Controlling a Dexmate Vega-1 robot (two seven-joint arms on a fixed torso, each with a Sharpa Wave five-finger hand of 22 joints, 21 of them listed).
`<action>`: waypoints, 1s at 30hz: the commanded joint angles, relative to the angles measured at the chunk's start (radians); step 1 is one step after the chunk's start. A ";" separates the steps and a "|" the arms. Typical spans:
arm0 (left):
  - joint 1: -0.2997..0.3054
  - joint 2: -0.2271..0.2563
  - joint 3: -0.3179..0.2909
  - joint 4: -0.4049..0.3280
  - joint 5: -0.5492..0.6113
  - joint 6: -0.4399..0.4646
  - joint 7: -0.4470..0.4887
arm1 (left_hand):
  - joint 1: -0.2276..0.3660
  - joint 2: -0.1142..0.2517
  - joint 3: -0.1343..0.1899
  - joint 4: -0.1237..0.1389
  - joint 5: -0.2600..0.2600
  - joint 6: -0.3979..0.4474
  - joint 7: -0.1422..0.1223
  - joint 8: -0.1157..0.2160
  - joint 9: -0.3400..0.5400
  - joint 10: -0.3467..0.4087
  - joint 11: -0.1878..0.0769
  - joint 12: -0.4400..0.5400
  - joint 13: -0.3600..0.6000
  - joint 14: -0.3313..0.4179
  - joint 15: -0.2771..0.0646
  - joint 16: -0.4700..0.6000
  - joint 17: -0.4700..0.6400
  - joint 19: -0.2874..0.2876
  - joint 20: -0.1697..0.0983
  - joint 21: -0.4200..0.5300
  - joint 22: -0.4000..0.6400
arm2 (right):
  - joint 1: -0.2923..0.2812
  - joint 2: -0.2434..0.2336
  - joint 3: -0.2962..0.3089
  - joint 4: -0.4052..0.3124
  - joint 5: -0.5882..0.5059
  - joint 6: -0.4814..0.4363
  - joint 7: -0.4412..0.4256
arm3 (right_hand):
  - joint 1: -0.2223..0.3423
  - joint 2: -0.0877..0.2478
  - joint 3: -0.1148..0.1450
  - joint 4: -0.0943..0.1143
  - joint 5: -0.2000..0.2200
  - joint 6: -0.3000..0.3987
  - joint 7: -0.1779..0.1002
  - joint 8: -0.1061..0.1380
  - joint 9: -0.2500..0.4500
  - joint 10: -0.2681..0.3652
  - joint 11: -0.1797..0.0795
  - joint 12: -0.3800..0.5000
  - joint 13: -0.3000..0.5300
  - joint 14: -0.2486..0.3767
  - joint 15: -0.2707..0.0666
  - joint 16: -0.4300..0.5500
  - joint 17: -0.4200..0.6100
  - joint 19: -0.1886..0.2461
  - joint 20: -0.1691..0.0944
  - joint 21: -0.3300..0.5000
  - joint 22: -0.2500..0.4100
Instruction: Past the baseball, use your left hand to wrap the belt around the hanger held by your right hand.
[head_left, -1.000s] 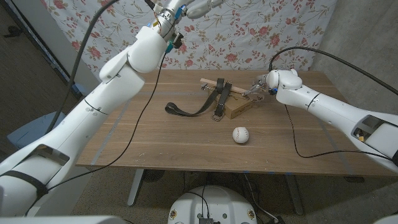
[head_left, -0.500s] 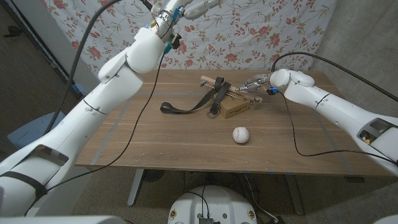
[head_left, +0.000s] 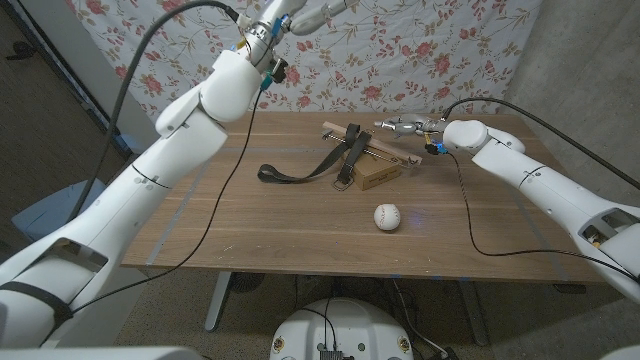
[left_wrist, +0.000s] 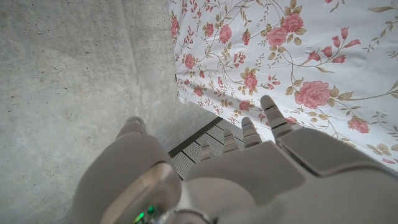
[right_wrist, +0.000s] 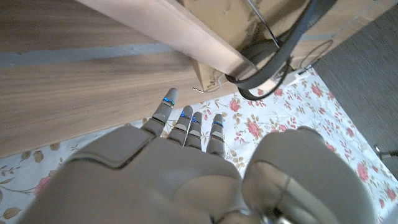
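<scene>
The wooden hanger (head_left: 372, 149) lies across a small brown box (head_left: 380, 176) at the back middle of the table. A dark belt (head_left: 300, 176) hangs over the hanger, and its tail trails left along the tabletop. Nearer me sits the white baseball (head_left: 387, 216). My right hand (head_left: 400, 127) hovers above and behind the hanger's right half with its fingers stretched out and nothing in them. From its wrist camera the right hand (right_wrist: 180, 155) shows spread fingers short of the hanger's bar (right_wrist: 168, 25). My left hand (head_left: 318, 10) is raised high against the floral curtain; the left hand (left_wrist: 249, 168) holds nothing.
The wooden table (head_left: 250, 240) has bare board on its left half and along the front edge. A floral curtain (head_left: 450, 50) hangs behind it. A black cable (head_left: 468, 215) from my right arm loops down over the table's right side.
My right hand has let go of the hanger's hook end, lifted and straightened its fingers. The hanger and belt shifted slightly and now lie still. My left arm stays raised.
</scene>
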 joint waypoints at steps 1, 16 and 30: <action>0.078 0.011 -0.047 0.002 -0.086 0.006 0.023 | -0.009 0.006 -0.008 0.004 0.003 0.007 -0.009 0.010 0.002 -0.003 -0.002 0.004 0.000 -0.012 0.005 0.003 0.001 -0.005 0.001 -0.003 0.005 | -0.071 0.051 0.095 0.049 0.234 0.283 -0.038 | -0.001 0.011 0.007 -0.001 -0.005 0.001 -0.009 -0.001 0.003 0.002 -0.006 -0.004 0.000 0.004 0.001 -0.006 -0.002 0.002 -0.002 -0.005 0.003; 0.198 0.037 -0.141 0.079 -0.289 -0.068 0.047 | -0.024 0.006 -0.016 0.009 0.002 0.022 -0.009 0.014 0.001 -0.002 -0.001 0.006 -0.006 -0.026 0.007 0.001 0.001 -0.017 0.001 -0.014 0.005 | -0.125 0.122 0.157 0.070 0.413 0.383 -0.026 | 0.000 0.029 0.011 -0.010 -0.025 0.022 -0.019 0.004 0.000 0.029 -0.006 -0.007 -0.006 0.014 0.002 -0.011 -0.019 0.013 -0.016 -0.017 0.002; 0.214 0.040 -0.142 0.254 -0.421 -0.201 0.024 | -0.033 0.007 -0.021 0.012 0.002 0.025 -0.011 0.012 0.001 -0.014 0.000 0.002 -0.010 -0.044 0.011 -0.003 0.000 -0.028 0.001 -0.024 0.005 | -0.170 0.190 0.209 0.067 0.496 0.428 -0.103 | 0.002 0.038 0.011 -0.017 -0.046 0.049 -0.023 0.010 -0.003 0.048 -0.007 -0.014 -0.011 0.007 -0.006 -0.024 -0.039 0.012 -0.033 -0.033 0.001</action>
